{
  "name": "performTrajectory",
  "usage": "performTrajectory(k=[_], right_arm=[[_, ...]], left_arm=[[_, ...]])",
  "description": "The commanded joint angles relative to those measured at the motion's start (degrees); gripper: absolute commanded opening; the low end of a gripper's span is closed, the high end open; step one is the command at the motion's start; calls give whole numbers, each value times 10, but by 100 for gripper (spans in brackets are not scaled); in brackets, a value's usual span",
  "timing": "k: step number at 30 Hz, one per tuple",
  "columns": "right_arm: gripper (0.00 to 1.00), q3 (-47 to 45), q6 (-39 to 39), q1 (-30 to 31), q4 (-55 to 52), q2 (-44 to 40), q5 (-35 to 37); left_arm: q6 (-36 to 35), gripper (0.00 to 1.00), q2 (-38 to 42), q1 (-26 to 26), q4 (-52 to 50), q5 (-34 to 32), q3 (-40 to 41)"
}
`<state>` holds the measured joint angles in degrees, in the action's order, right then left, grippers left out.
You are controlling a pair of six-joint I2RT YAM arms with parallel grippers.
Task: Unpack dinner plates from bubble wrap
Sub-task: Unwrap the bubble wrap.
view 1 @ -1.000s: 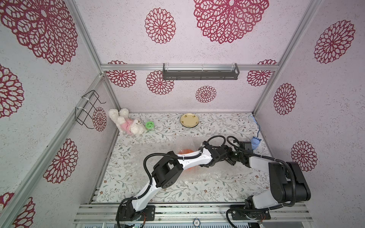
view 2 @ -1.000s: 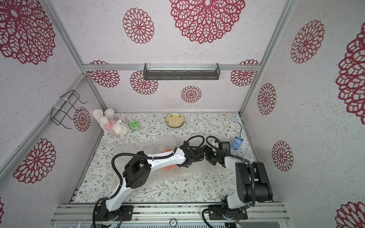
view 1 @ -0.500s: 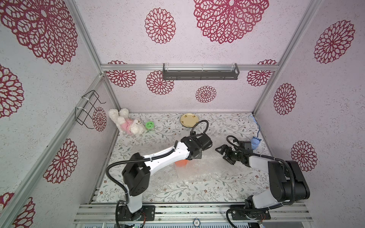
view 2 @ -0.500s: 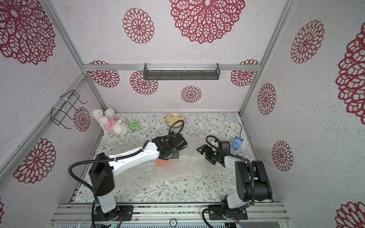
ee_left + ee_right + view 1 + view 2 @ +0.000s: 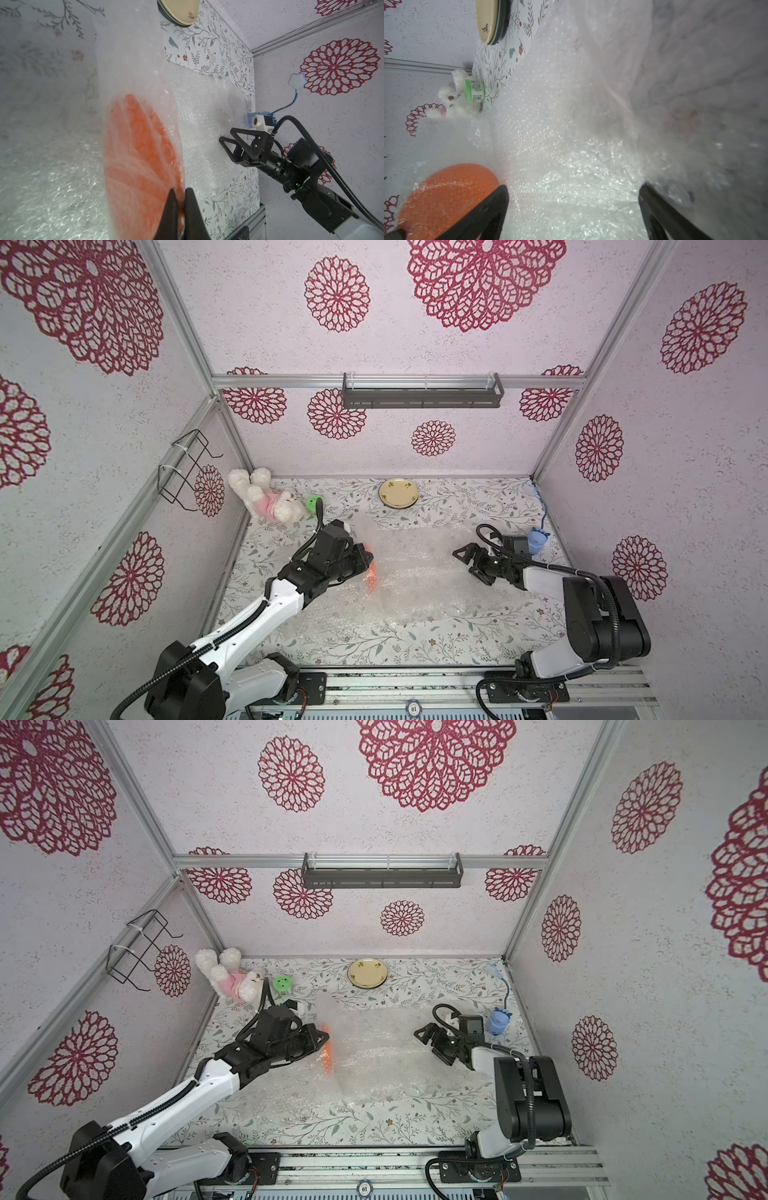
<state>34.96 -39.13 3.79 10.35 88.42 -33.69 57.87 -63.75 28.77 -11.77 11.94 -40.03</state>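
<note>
your left gripper point(image 5: 180, 192) is clamped on the rim of the orange plate point(image 5: 141, 158), stood on edge left of centre so the bubble wrap point(image 5: 419, 572) can peel away — right gripper point(image 5: 464, 561) gapes empty over the sheet, probably to tug it.

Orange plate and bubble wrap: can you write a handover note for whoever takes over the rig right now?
Left end effector: shut on the rim of the orange plate, plate held on edge.
Right end effector: open, empty, over the bubble wrap.
Done: cream plate lies unwrapped on other plates at the back.
To do: orange plate is still in wrap; pull it free, stack it.
</note>
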Motion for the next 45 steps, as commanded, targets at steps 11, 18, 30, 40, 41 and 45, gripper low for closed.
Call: performTrajectory(k=[11,18,30,40,41,45], right_arm=[[99,-1,2,-4,-57,25,61],[99,1,1,-4,-57,32,57],[99,4,2,-4,-53,39,50],[99,3,3,-3,-53,34,51],[99,3,3,-3,-53,34,52],[99,4,4,-4,-60,25,58]], left_arm=[[32,0,59,-79,129,54,123],[29,14,66,-93,117,48,137],[9,51,91,-122,20,-5,142],[-15,72,76,-147,-56,-67,135],[-17,74,71,-148,-65,-75,132],[-34,77,51,-148,-120,-110,107]])
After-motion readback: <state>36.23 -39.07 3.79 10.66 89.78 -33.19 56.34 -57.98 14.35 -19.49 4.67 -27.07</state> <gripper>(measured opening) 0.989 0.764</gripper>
